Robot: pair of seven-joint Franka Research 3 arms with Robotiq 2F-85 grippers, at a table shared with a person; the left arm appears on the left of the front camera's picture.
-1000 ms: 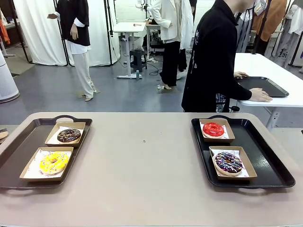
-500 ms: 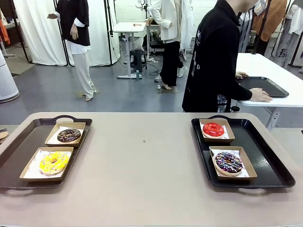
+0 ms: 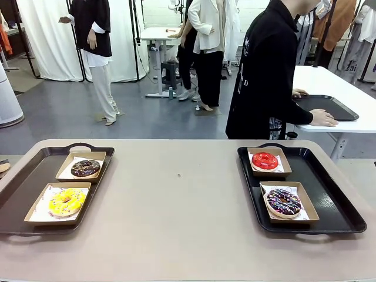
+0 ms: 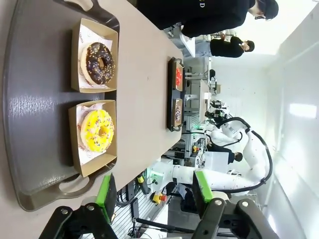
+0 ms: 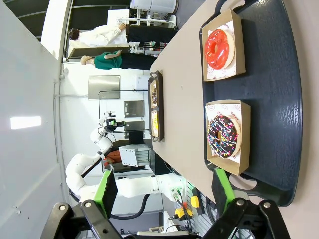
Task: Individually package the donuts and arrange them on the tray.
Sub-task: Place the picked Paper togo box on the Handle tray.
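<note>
Glossy iced donuts (image 3: 265,160) boxed on trays (image 3: 329,194); both grippers' fingers spread, empty.

A beige bench (image 3: 182,217) carries two dark trays, the left tray (image 3: 23,188) and the right tray (image 3: 329,194), each bearing two shallow cardboard boxes (image 3: 291,218) lined with paper. Beyond, a person in black (image 3: 264,76) leans over a white table (image 3: 335,88), apparently touching another dark tray (image 3: 329,106).
</note>
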